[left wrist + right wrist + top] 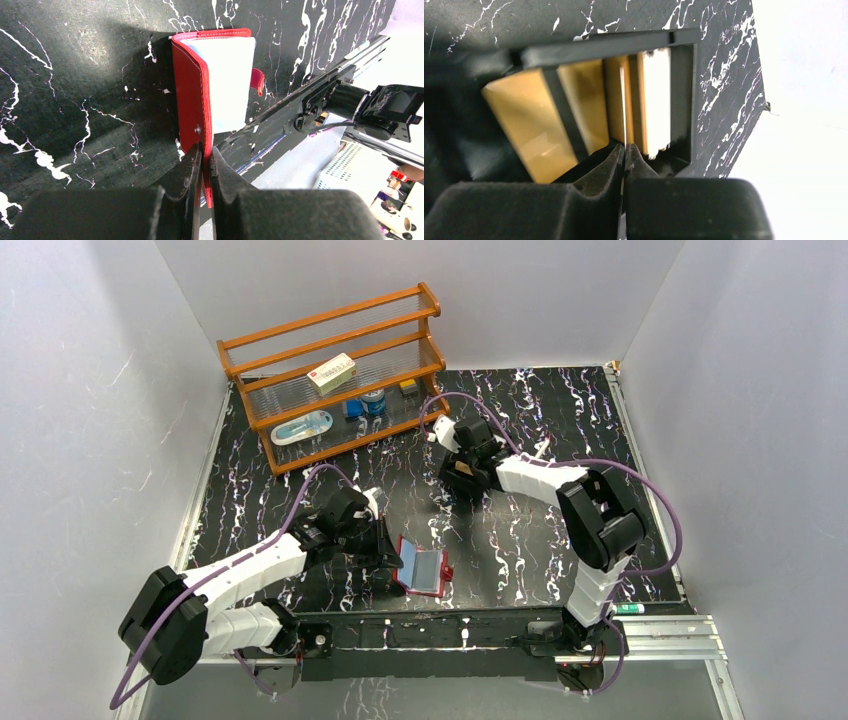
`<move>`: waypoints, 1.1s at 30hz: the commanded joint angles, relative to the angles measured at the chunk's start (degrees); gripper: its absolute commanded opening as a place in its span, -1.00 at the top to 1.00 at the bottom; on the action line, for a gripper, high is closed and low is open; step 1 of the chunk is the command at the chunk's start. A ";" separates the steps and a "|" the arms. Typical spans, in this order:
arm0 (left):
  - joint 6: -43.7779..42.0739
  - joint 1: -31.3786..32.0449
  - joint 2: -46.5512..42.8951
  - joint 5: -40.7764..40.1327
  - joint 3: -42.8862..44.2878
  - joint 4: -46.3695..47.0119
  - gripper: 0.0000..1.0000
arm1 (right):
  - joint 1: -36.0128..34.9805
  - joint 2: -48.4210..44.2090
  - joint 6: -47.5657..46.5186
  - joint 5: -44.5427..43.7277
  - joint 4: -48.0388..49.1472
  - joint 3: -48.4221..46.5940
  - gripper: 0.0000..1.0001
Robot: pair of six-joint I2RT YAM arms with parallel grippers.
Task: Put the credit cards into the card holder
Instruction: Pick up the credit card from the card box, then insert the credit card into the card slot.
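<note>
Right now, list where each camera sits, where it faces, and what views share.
Top external: above and behind the bases, looking down at the table; both arms show.
Left wrist: on the left arm, looking along the left hand, shut on the red card holder.
Right wrist: on the right arm, looking along the right hand into the black tray, closed on a card.
Shared: top and left wrist both show the card holder.
</note>
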State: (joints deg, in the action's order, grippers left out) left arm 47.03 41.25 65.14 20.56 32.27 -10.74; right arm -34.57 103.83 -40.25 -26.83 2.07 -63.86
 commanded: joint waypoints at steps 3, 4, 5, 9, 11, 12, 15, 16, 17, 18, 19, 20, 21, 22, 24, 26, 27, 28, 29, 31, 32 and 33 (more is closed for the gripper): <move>0.97 0.05 -1.29 -0.47 -0.73 -0.39 1.00 | 0.21 -6.41 3.85 1.23 -4.54 -1.33 1.00; 1.34 0.05 -1.43 -0.62 -0.86 -0.19 1.00 | 0.20 -6.93 4.52 2.23 -5.44 -1.19 1.00; 1.59 0.05 -1.50 -1.08 -0.99 -0.20 1.00 | 0.20 -7.50 5.13 3.00 -6.41 -1.16 1.00; 2.34 0.05 -1.63 -1.93 -1.07 -0.24 1.00 | 0.13 -10.02 7.41 5.95 -9.76 -1.40 1.00; 3.40 0.04 -1.68 -3.27 -1.16 -0.68 1.00 | 0.11 -11.30 10.28 7.36 -12.44 -2.64 1.00; 3.87 0.05 -1.69 -3.74 -1.35 -0.62 1.00 | 0.16 -11.97 12.37 8.29 -14.18 -3.46 1.00; 5.68 0.01 -2.06 -4.44 -2.76 1.66 1.00 | 0.12 -14.64 19.46 13.49 -19.06 -6.10 1.00; 6.59 0.05 -2.28 -4.84 -3.33 2.70 1.00 | 0.12 -15.76 22.26 15.81 -19.91 -6.68 1.00; 7.35 0.04 -2.41 -5.30 -3.85 3.42 1.00 | -0.09 -17.03 25.28 18.01 -20.20 -6.75 1.00; 8.02 -0.02 -2.54 -5.73 -4.30 3.91 1.00 | -0.57 -18.44 28.02 19.42 -20.03 -6.43 1.00; 8.67 -0.09 -2.63 -6.05 -4.73 4.48 1.00 | -1.27 -19.79 30.68 20.85 -19.92 -5.88 1.00; 9.27 -0.16 -2.77 -6.13 -5.08 5.37 1.00 | -2.15 -21.22 33.14 21.41 -19.60 -5.16 1.00; 10.02 -0.35 -2.93 -6.14 -5.52 6.14 1.00 | -3.44 -22.45 36.85 21.21 -19.08 -4.37 1.00; 10.66 -0.49 -3.06 -6.19 -5.86 6.96 1.00 | -4.57 -23.48 39.71 21.35 -18.84 -3.79 1.00; 11.70 -1.00 -3.17 -6.33 -6.49 7.96 1.00 | -7.19 -25.25 44.83 21.74 -19.04 -3.03 1.00; 12.16 -1.33 -2.95 -6.93 -6.96 8.39 1.00 | -10.29 -26.12 49.82 21.41 -19.24 -2.50 1.00; 12.44 -1.47 -2.86 -7.13 -7.33 8.64 1.00 | -11.85 -26.40 52.62 21.38 -18.96 -2.17 1.00; 12.81 -1.57 -2.76 -7.31 -7.64 8.89 1.00 | -13.23 -26.60 55.50 21.44 -18.59 -1.89 1.00; 13.13 -1.68 -2.65 -7.55 -8.02 9.12 1.00 | -14.55 -26.78 58.21 21.60 -18.20 -1.62 1.00; 13.81 -1.78 -2.59 -8.44 -8.40 8.68 1.00 | -17.16 -27.04 63.44 21.65 -16.86 -0.67 1.00; 14.18 -1.86 -2.60 -8.77 -8.65 8.38 1.00 | -18.40 -27.22 66.09 21.48 -15.89 0.02 1.00; 14.43 -1.88 -2.68 -8.93 -8.90 8.38 1.00 | -19.50 -27.20 68.35 21.39 -14.75 0.77 1.00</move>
State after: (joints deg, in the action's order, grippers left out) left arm 59.68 39.86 63.53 14.09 24.45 -2.42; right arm -50.50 77.95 13.56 -5.80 -16.40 -65.56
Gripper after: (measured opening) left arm 0.057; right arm 0.019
